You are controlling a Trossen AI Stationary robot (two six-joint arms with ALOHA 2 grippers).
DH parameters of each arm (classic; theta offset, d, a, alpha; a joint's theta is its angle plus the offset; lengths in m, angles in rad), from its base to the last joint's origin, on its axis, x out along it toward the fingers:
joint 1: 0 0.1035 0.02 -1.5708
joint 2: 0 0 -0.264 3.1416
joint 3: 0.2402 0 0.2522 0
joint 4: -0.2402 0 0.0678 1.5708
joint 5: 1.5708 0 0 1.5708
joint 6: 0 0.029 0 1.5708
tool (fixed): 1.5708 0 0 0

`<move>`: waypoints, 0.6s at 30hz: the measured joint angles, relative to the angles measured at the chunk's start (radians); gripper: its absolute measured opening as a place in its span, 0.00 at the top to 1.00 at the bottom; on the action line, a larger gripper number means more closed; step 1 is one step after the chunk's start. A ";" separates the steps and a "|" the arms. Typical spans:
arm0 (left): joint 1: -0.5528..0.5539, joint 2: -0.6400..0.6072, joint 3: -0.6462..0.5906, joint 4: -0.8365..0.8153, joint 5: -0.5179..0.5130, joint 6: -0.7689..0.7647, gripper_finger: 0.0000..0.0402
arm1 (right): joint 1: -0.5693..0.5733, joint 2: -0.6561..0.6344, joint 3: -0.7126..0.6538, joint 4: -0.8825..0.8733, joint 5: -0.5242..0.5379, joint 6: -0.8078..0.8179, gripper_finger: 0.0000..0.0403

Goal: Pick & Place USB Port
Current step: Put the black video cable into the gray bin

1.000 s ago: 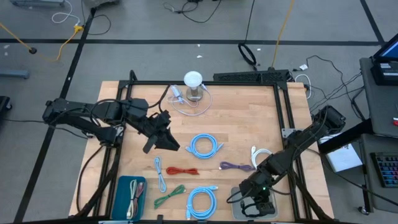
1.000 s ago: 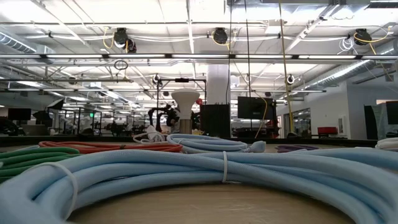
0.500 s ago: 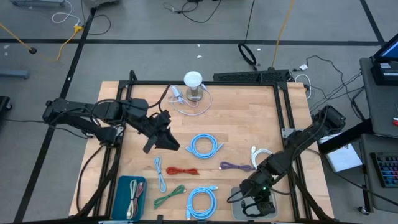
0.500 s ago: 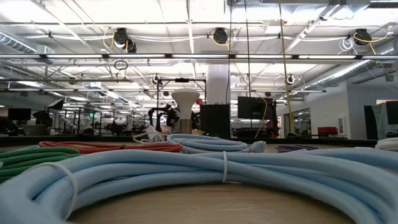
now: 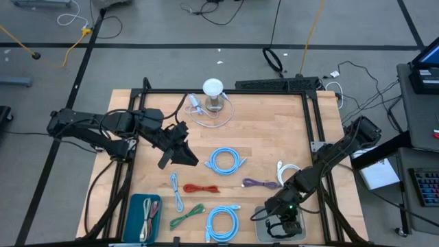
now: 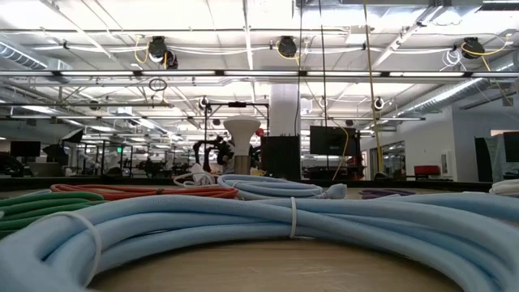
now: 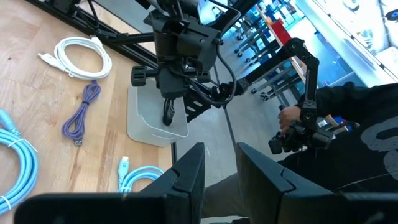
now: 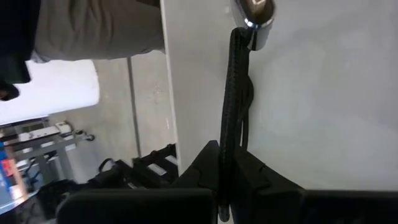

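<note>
A black USB cable (image 8: 231, 93) with a silver plug (image 8: 256, 12) sticks out of my right gripper (image 5: 280, 224), which is shut on it above the grey tray (image 5: 260, 233) at the table's near right corner. The left wrist view shows that gripper (image 7: 168, 99) with the cable (image 7: 166, 116) dangling over the tray (image 7: 146, 127). My left gripper (image 5: 180, 147) hovers over the table's left middle. It is open, with nothing between its fingers (image 7: 189, 177). My right gripper pinches the black cable (image 8: 227, 152) between its two fingers, some way back from the plug. The fingers slant down toward the tray. The cable runs on past the fingertips, partly doubled, its silver plug end lowest. Whether the plug touches the tray floor (image 8: 311, 93), I cannot tell.
Coiled cables lie across the table: two light blue coils (image 5: 226, 161) (image 5: 221, 221), white (image 5: 287, 169), purple (image 5: 259, 183), red (image 5: 200, 188) and green (image 5: 186, 217). A teal tray (image 5: 136, 206) holds more cables at near left. A white lamp-like stand (image 5: 213, 92) is at the far edge. A person (image 7: 348, 143) stands beyond the near right corner.
My right gripper has sunk a little toward the grey tray, still shut on the black cable.
</note>
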State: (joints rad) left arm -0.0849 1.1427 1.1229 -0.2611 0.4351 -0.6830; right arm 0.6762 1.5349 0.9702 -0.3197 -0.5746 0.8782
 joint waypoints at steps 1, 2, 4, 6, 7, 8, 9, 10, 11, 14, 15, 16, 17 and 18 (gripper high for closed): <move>0.000 0.000 0.000 0.000 0.000 0.000 0.77 | 0.000 0.000 -0.002 -0.001 0.005 -0.006 1.00; 0.000 0.000 0.000 0.000 0.000 0.000 0.77 | 0.000 0.000 -0.002 -0.005 0.017 -0.012 1.00; 0.000 0.000 0.000 0.000 0.000 -0.003 0.77 | 0.000 0.000 -0.003 -0.014 0.041 -0.031 1.00; 0.000 0.000 0.000 0.000 0.000 -0.003 0.77 | 0.000 0.000 -0.003 -0.030 0.060 -0.045 1.00; 0.000 0.000 0.000 0.000 0.000 -0.003 0.77 | 0.000 0.000 -0.003 -0.040 0.072 -0.051 1.00; 0.000 0.000 0.000 0.000 0.000 -0.003 0.77 | 0.000 0.000 -0.003 -0.052 0.076 -0.056 1.00; 0.000 0.000 0.000 0.000 0.000 -0.005 0.77 | 0.000 0.000 -0.003 -0.065 0.078 -0.063 1.00; 0.000 0.000 0.000 0.000 -0.001 -0.006 0.77 | 0.000 0.000 -0.003 -0.080 0.079 -0.069 1.00; 0.000 0.000 0.000 0.000 -0.001 -0.006 0.77 | 0.000 0.000 -0.003 -0.094 0.079 -0.077 1.00; 0.000 0.000 0.000 0.000 -0.001 -0.006 0.77 | 0.000 0.000 -0.003 -0.121 0.081 -0.095 1.00; 0.000 0.000 0.000 0.000 -0.001 -0.006 0.77 | 0.000 0.000 -0.003 -0.126 0.080 -0.102 1.00; 0.000 0.000 0.000 0.000 -0.001 -0.006 0.77 | 0.000 0.000 -0.003 -0.126 0.080 -0.107 1.00; 0.000 0.000 0.000 0.000 -0.001 -0.006 0.77 | 0.000 0.000 -0.003 -0.126 0.081 -0.109 1.00; 0.000 0.000 0.000 0.000 -0.001 -0.006 0.77 | 0.000 0.000 -0.003 -0.126 0.081 -0.109 1.00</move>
State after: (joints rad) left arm -0.0849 1.1427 1.1229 -0.2611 0.4343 -0.6891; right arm 0.6762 1.5352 0.9676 -0.4454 -0.4938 0.7689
